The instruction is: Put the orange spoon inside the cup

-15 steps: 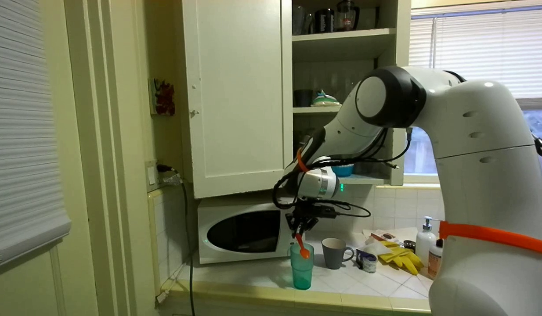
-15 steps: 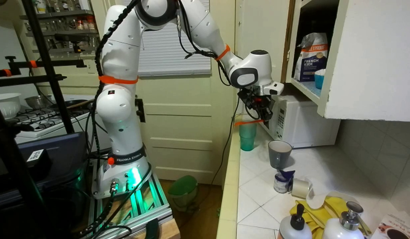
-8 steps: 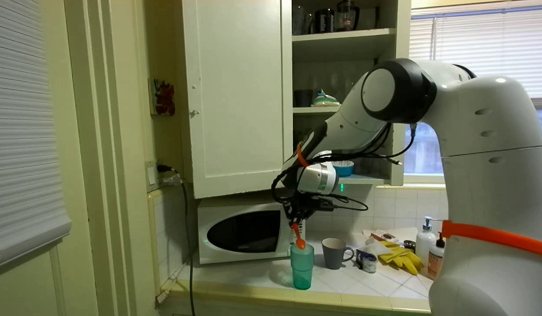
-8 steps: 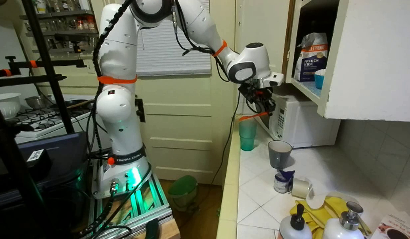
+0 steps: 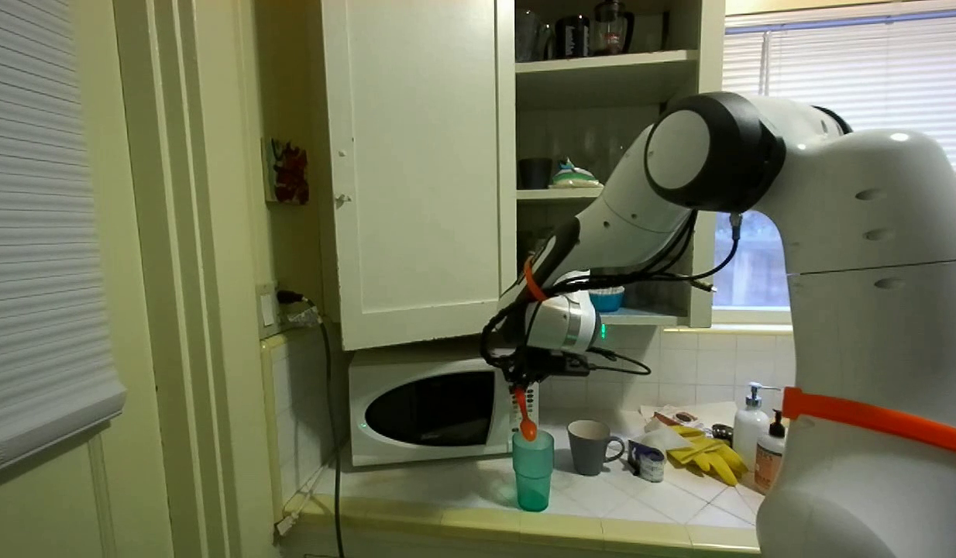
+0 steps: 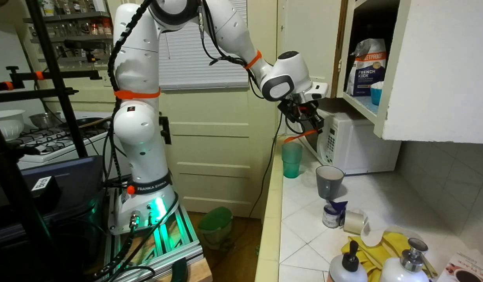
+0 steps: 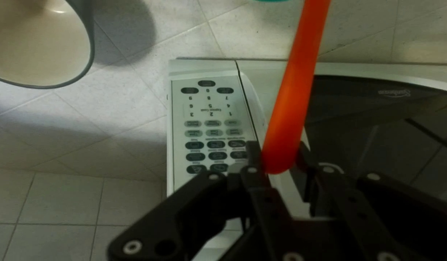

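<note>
My gripper [image 7: 279,154] is shut on the handle end of the orange spoon [image 7: 296,87], with a finger on each side. In both exterior views my gripper [image 5: 522,383] [image 6: 319,131] is above the counter, in front of the microwave. The spoon [image 5: 523,409] [image 6: 300,136] slants down from it, bowl end lowest. The teal cup [image 5: 533,474] [image 6: 291,161] stands upright near the counter edge. The spoon's bowl is at about the height of the cup's rim; I cannot tell if it is over the opening. In the wrist view only a teal sliver of the cup [image 7: 272,0] shows.
A grey mug [image 5: 588,449] [image 6: 329,182] stands beside the cup. The white microwave [image 5: 447,457] [image 7: 209,119] is behind. An open cabinet door [image 5: 420,170] hangs above it. A small can [image 6: 331,216], yellow gloves [image 6: 394,244] and soap bottles [image 6: 347,270] are farther along the counter.
My gripper has risen and tilted with the spoon in it. The spoon went from nearly level to sloping down, and its bowl rose to the cup's rim height. The cup has not moved.
</note>
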You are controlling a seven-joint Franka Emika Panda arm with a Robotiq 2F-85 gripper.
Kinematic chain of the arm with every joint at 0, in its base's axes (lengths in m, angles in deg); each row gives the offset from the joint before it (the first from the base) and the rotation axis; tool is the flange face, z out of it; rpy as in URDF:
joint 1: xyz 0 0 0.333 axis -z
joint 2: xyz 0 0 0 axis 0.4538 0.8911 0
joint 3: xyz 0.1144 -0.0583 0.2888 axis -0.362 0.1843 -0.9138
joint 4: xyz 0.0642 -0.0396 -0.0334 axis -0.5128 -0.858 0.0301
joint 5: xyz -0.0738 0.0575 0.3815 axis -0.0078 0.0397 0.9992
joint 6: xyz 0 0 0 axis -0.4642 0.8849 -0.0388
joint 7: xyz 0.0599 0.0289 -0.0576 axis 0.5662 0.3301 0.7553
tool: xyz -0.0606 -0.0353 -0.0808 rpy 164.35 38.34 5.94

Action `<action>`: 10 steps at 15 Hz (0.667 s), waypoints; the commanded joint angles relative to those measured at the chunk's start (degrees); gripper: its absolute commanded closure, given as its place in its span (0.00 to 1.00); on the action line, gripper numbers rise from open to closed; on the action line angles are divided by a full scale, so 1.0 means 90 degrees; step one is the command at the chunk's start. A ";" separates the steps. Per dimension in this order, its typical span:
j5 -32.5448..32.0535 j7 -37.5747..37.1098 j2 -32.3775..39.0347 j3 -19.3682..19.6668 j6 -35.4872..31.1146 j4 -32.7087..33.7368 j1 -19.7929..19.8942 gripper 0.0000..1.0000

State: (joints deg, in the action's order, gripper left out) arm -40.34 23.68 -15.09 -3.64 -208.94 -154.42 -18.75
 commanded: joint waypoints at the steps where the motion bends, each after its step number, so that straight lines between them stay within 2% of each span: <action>1: 0.0206 0.0203 -0.0236 -0.0139 -0.0624 -0.0478 0.0029 0.94; 4: 0.0268 0.0297 -0.0263 -0.0294 -0.1139 -0.0666 0.0064 0.94; 10: 0.0380 0.0548 -0.0275 -0.0920 -0.2058 -0.0935 0.0328 0.94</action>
State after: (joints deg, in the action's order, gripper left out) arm -38.72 26.40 -16.14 -8.65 -223.96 -160.23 -17.80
